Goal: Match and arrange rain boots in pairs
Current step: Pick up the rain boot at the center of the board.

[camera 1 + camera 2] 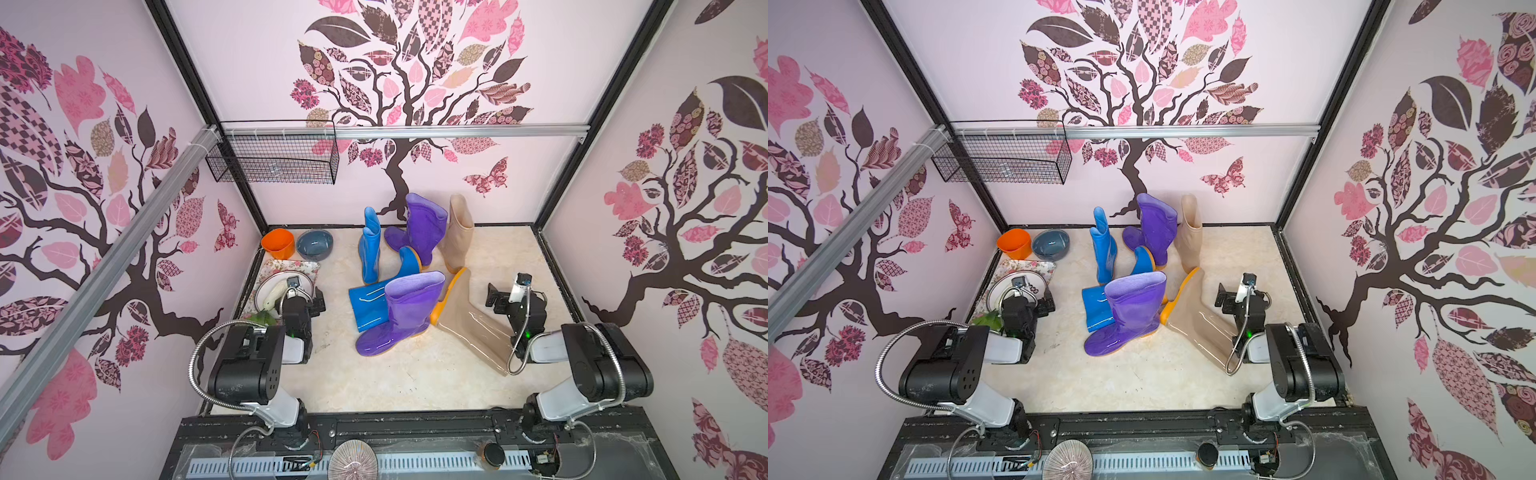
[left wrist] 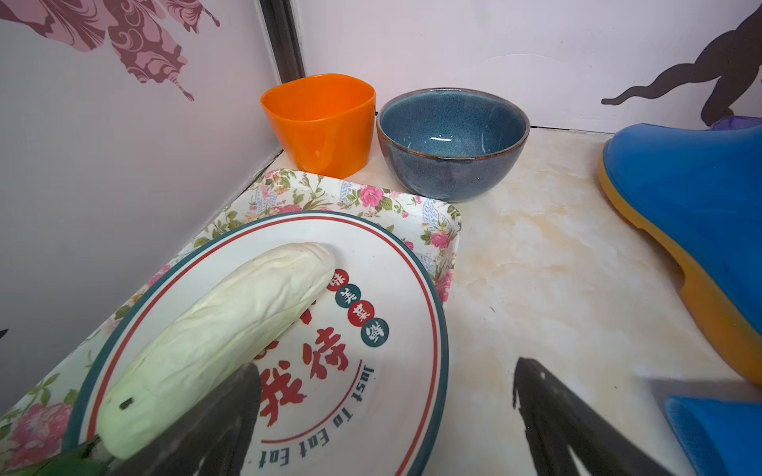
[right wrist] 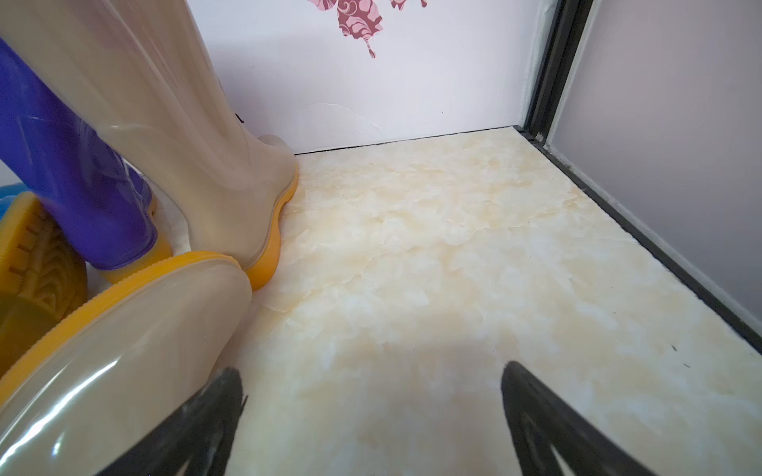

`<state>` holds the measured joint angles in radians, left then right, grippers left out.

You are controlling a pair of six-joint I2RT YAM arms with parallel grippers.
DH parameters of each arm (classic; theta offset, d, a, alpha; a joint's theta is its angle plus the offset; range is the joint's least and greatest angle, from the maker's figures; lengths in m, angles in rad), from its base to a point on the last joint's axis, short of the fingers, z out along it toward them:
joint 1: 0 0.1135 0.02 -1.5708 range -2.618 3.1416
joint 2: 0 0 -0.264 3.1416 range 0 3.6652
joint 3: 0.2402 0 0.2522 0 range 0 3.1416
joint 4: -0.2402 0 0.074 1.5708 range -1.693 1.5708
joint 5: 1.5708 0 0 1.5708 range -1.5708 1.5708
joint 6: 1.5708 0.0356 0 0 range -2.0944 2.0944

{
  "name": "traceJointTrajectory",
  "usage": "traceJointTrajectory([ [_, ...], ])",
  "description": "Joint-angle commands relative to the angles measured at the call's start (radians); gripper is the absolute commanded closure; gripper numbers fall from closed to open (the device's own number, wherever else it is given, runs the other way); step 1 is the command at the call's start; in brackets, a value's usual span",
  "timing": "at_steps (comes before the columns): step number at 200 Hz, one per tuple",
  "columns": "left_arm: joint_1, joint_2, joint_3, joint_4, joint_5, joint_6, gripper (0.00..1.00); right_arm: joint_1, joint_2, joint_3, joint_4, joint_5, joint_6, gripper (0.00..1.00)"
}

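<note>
Black jaws stand spread wide on both arms, with nothing between them. The left gripper [image 2: 383,366] hangs low over the edge of a plate [image 2: 443,329] bearing a pale vegetable [image 2: 218,329], on a floral tray [image 2: 433,218]. An orange cup [image 2: 321,123] and a bowl [image 2: 453,140] sit in the corner beyond, clutter the task can leave alone. The right gripper [image 3: 369,366] hovers over bare table [image 3: 453,268], just beside the fallen beige boot [image 1: 469,324], and looks well placed to take its shaft first. All six boots crowd the middle with colours mixed, so no pair is sorted yet. At the back an upright blue boot [image 1: 370,249], a purple boot [image 1: 419,228] and a standing beige boot [image 1: 457,237] form a loose row. In front, the near purple boot [image 1: 399,316] stands against a toppled blue boot [image 1: 370,307], whose toe points rearward. I judge the open floor on the right is the natural spot for the beige pair, since its standing mate is near. The two fallen boots need righting.
</note>
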<state>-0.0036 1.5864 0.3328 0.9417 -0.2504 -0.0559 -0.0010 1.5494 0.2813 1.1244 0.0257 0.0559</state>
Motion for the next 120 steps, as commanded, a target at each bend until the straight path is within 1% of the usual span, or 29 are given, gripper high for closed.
traceJointTrajectory([
  [1,-0.003,0.0,0.032,0.023,-0.008,0.0,0.02,0.004,0.001,0.009,0.008,-0.012,-0.001,0.0],
  [120,-0.002,0.001,0.034,0.021,-0.007,-0.002,0.02,0.003,0.005,0.01,0.014,-0.013,0.003,0.0],
])
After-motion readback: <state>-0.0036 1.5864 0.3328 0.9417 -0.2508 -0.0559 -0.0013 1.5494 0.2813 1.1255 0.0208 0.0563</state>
